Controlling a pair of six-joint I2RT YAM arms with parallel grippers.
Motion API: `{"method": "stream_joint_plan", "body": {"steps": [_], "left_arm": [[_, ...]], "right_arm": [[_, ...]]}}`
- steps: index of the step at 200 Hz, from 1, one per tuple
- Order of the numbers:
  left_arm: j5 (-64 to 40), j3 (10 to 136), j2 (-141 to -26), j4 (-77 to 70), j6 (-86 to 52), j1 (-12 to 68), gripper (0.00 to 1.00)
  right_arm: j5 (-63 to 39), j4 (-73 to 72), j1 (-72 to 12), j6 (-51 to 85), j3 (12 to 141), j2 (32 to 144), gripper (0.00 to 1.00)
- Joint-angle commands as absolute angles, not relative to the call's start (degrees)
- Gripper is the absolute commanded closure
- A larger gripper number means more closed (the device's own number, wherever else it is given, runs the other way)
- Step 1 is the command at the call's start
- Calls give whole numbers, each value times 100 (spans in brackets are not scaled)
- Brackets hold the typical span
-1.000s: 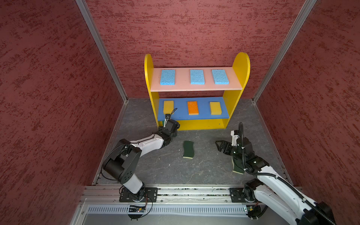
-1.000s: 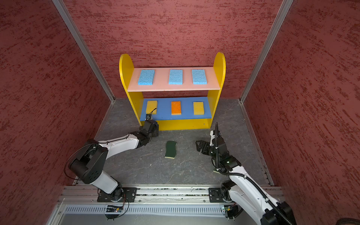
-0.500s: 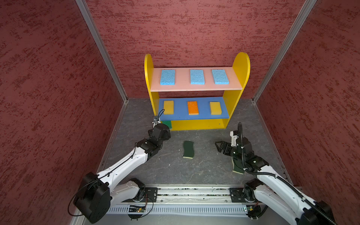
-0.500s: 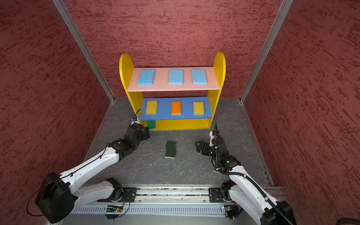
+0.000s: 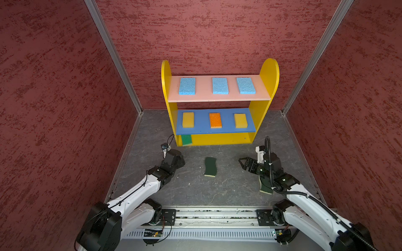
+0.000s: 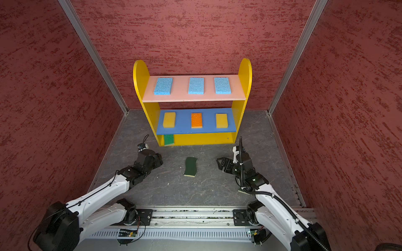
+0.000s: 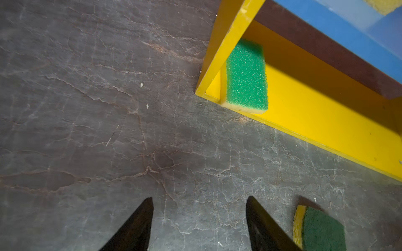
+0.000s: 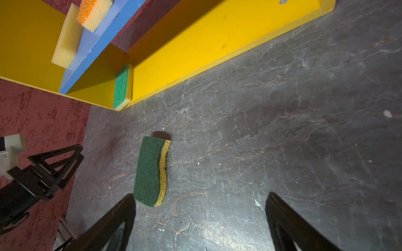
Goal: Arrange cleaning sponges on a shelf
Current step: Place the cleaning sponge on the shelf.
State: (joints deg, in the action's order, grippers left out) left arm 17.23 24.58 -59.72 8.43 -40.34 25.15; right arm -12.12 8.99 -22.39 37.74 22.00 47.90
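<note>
Shelf [image 5: 269, 71]: upright. Pink top board: three blue sponges [image 5: 220, 85], flat, in a row. Blue middle board: orange sponge [image 5: 215, 120] between two yellow sponges [image 5: 188, 119]. Yellow base, left end: bright green sponge [image 5: 186, 140]. Worktop [image 5: 195, 187] before shelf: wavy dark green sponge [image 5: 210, 166], flat; second dark green sponge [image 5: 265, 188] further right, partly hidden.

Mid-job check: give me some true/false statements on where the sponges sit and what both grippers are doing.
1. Three light blue sponges lie on the pink top board. True.
2. The orange sponge sits between two yellow sponges on the blue board. True.
3. The bright green sponge lies on the floor. False: it rests on the yellow base, beside the side panel nearer the left arm.
4. The left gripper holds a dark green sponge. False: it is open and empty; that sponge lies on the floor between the arms.
5. The right gripper is open and empty. True.
</note>
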Motion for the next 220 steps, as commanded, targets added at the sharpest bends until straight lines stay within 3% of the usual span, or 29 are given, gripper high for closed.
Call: {"method": "stream_joint_plan", "body": {"steps": [1,45,102,157,220], "left_arm": [[1086,2332,-6198,-249,-4438,2219,34],[437,2146,-6609,-1348,-4743,1781,37],[372,2307,-7225,-1670,-5226,1618,44],[54,2153,-8206,-3221,-5920,1536,50],[239,2163,-8862,-3885,-6415,1502,51]], "right_arm": [[-1346,662,-2207,3858,2356,4804,6],[-1354,542,-2206,3850,2226,4755,6],[-1389,413,-2205,3693,2298,5006,6],[-1380,387,-2202,3569,2340,5037,6],[-1285,440,-2206,3421,2287,5019,6]]}}
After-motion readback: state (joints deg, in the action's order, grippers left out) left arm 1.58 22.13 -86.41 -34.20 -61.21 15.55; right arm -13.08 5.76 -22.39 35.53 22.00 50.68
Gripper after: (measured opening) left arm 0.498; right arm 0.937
